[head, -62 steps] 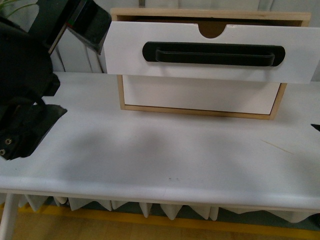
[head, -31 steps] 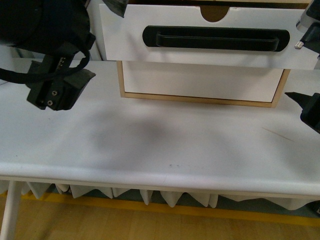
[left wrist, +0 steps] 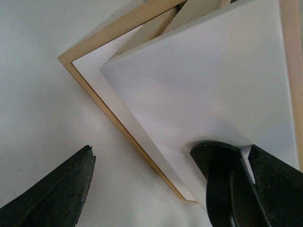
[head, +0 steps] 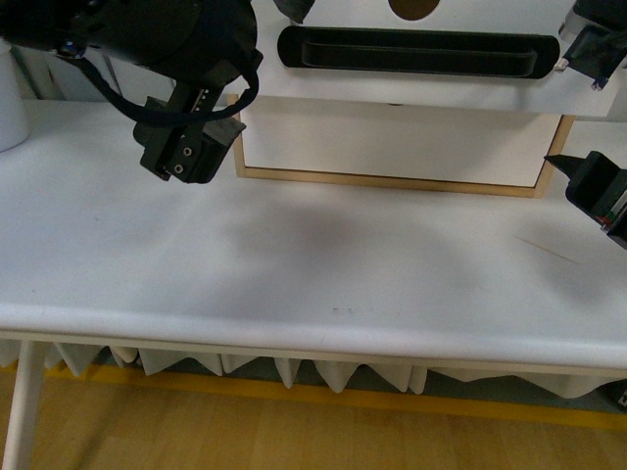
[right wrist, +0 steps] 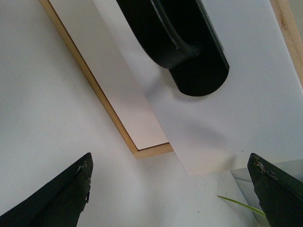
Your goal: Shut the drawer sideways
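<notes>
— Both arms have come in toward the drawer (head: 411, 90) since a second ago; the left arm (head: 186, 88) now covers its left end.
— Where does it sit?
— Pulled out of the wooden frame (head: 392, 183) at the counter's (head: 294, 274) far edge, overhanging the plain drawer (head: 392, 137). Open counter runs from the frame to the near edge.
— Grippers?
— Left gripper (left wrist: 170, 156) is spread wide, one finger just beside the black handle's (left wrist: 220, 184) end, grasping nothing. Right gripper (right wrist: 170, 158) is likewise spread, with the front's lower right corner between its fingers.
</notes>
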Controlling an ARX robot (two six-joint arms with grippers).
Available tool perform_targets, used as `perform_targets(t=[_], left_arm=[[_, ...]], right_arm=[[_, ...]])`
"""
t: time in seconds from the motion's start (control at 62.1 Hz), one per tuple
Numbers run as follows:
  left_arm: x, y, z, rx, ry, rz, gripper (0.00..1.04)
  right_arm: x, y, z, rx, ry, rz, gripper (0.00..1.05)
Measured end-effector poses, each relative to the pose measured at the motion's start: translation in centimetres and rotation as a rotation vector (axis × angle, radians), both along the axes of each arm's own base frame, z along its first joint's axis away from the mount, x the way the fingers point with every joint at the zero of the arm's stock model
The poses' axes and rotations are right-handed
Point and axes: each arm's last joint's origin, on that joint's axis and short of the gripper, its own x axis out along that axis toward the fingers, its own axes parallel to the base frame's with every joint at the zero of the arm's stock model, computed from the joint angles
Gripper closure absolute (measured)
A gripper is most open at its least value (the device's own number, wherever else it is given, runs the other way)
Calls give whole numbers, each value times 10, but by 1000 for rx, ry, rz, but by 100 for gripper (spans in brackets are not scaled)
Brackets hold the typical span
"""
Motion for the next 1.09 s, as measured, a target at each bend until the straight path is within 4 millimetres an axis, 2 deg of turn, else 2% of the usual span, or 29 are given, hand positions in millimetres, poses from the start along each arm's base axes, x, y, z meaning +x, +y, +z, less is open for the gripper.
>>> perform_targets(t=[0.225, 0.611, 0.869, 1.094], left_arm=[[18, -7, 1, -1, -5, -8, 6], [44, -21, 6, 6, -15, -21, 6], [57, -28, 9, 3, -17, -24, 6], [62, -30, 6, 7, -8, -24, 6]], right_arm=[[17, -2, -5, 2, 14, -1, 9], [63, -5, -8, 8, 12, 17, 9], [80, -5, -7, 2, 1, 17, 9], [87, -8, -7, 2, 1, 7, 9]])
